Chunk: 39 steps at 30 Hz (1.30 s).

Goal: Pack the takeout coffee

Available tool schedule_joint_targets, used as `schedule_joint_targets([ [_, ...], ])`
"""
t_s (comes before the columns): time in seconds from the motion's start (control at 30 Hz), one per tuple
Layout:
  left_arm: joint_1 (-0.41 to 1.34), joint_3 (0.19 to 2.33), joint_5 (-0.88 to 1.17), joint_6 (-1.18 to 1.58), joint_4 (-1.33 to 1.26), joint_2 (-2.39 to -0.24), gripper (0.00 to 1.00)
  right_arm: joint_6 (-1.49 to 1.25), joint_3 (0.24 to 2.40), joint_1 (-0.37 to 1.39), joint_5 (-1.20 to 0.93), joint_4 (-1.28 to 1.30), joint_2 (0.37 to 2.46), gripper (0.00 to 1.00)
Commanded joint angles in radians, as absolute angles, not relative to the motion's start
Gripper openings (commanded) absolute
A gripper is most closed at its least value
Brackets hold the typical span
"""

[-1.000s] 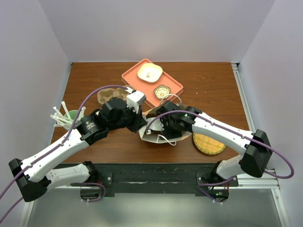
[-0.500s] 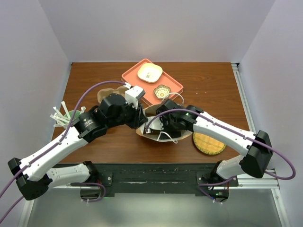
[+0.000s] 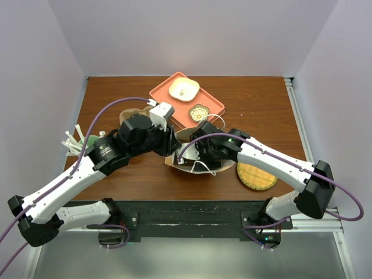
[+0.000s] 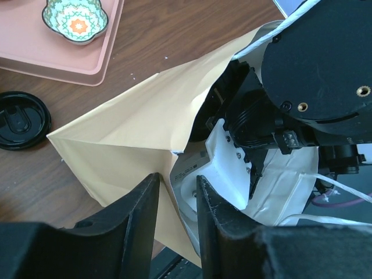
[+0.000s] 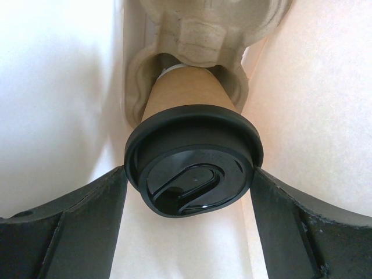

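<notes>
A small brown paper takeout coffee cup with a round black plastic lid sits deep inside a tan paper bag with a white lining, which stands upright. The cup's base is socketed in a moulded grey pulp cup carrier at the bag's far end. The right gripper, reached in through the bag's mouth, has its two dark fingers set against opposite sides of the lid's rim, apparently gripping it so the cup seats straight in its socket. At the mouth, the left gripper straddles the bag's upper edge with its jaws only narrowly parted. Whether they actually pinch the paper cannot be told, but the tented wall suggests the edge is lifted to give the right arm room. A loose round black plastic lid lies on the brown wooden table just beside the bag.
</notes>
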<state>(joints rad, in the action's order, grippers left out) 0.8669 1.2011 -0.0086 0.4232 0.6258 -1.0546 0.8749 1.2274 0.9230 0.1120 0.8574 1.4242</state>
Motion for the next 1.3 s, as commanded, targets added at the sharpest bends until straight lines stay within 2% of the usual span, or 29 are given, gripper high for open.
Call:
schedule_joint_targets([
  [0.0,0.871,1.229,-0.005,0.468,0.606,-1.025,0.38,0.873,1.284,0.931,0.092,0.853,1.405,0.81],
  [0.17,0.871,1.241,-0.02,0.477,0.635,-1.019,0.34,0.871,1.304,0.931,0.069,0.868,1.411,0.81],
  [0.3,0.871,1.235,-0.032,0.485,0.643,-1.02,0.25,0.862,1.315,0.931,0.052,0.885,1.413,0.81],
  [0.7,0.871,1.218,-0.046,0.511,0.657,-1.022,0.07,0.841,1.345,0.931,0.049,0.92,1.396,0.81],
  [1.27,0.871,1.207,-0.02,0.534,0.646,-1.017,0.07,0.804,1.359,0.931,0.049,0.966,1.37,0.67],
])
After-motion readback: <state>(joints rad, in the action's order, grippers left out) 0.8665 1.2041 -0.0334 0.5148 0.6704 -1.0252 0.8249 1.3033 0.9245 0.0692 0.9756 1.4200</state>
